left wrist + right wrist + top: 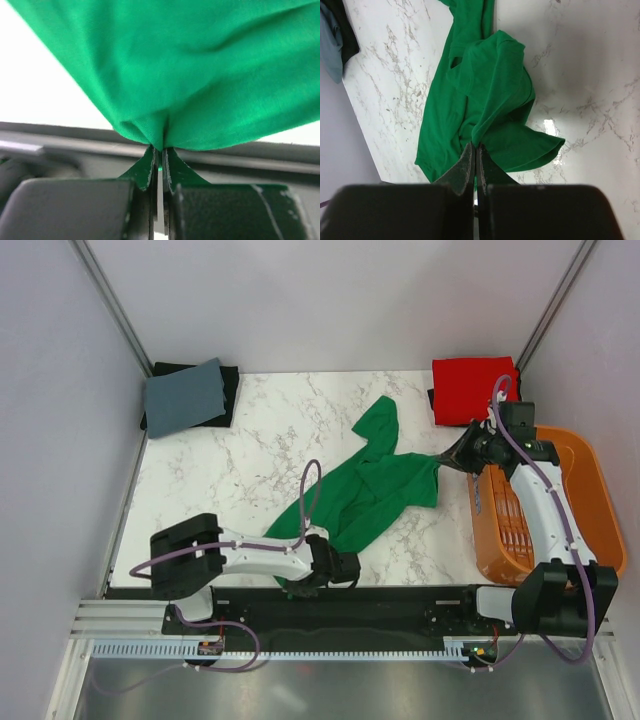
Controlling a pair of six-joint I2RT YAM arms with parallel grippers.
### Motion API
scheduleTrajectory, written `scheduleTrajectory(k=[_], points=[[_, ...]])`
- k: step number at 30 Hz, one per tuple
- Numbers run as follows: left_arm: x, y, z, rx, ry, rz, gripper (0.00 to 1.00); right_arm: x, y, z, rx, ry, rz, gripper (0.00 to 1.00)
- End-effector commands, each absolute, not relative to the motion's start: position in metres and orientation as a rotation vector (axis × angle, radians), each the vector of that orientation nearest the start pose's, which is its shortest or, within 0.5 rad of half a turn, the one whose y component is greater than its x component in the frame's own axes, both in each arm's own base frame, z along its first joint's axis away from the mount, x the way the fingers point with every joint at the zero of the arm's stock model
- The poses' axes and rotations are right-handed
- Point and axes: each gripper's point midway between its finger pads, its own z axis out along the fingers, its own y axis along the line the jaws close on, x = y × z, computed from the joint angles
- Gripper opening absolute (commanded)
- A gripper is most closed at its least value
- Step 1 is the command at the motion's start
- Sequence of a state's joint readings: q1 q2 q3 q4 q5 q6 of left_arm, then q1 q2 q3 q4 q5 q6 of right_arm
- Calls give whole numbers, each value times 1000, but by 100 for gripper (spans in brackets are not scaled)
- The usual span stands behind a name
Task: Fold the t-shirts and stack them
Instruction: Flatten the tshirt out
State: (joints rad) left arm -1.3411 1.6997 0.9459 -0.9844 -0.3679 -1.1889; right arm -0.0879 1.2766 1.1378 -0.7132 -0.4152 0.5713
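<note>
White marble table (250, 460), pale grey walls (330, 300)

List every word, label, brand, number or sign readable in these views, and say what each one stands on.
None: no text can be read in any view.
The green t-shirt, red t-shirt, grey cloth and orange basket show no print or tag.
The left claw and right claw, both shut on the green t-shirt, bear no visible marking.
Small fittings on the front rail are too small to tell.
</note>
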Motion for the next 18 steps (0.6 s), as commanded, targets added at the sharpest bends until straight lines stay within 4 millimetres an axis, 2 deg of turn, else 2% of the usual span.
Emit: scheduleTrajectory(k=[1, 2, 3, 4, 6, 7, 8, 9, 10, 11, 12, 13, 15, 16, 18], points=[[101, -209, 64, 205, 2677, 318, 2, 320, 67, 238, 547, 2312, 754, 0], [104, -199, 84, 211, 2645, 352, 2, 322, 68, 255, 529, 2278, 763, 0], [108, -201, 108, 193, 2619, 271, 2, 320, 70, 267, 520, 2253, 776, 0], [115, -214, 138, 170, 2586, 154, 2, 318, 73, 277, 514, 2237, 803, 0], [123, -215, 177, 178, 2527, 69, 2, 316, 77, 314, 492, 2156, 836, 0], [129, -223, 214, 147, 2482, -64, 2, 316, 77, 340, 471, 2096, 841, 0], [133, -225, 233, 148, 2452, -110, 2, 315, 77, 356, 485, 2056, 854, 0], [140, -222, 270, 131, 2389, -163, 2, 312, 78, 373, 475, 2016, 860, 0], [143, -220, 290, 122, 2355, -187, 2, 310, 78, 389, 468, 1981, 870, 0], [149, -217, 311, 114, 2302, -199, 2, 304, 80, 424, 437, 1903, 881, 0], [152, -211, 329, 132, 2265, -208, 2, 299, 80, 441, 420, 1865, 882, 0], [154, -206, 365, 105, 2202, -288, 2, 289, 80, 473, 381, 1790, 874, 0], [161, -191, 408, 107, 2090, -341, 2, 271, 75, 507, 353, 1691, 836, 0], [163, -187, 423, 90, 2043, -379, 2, 256, 74, 532, 325, 1617, 815, 0], [163, -167, 453, 114, 1945, -434, 2, 232, 63, 559, 323, 1507, 736, 0]])
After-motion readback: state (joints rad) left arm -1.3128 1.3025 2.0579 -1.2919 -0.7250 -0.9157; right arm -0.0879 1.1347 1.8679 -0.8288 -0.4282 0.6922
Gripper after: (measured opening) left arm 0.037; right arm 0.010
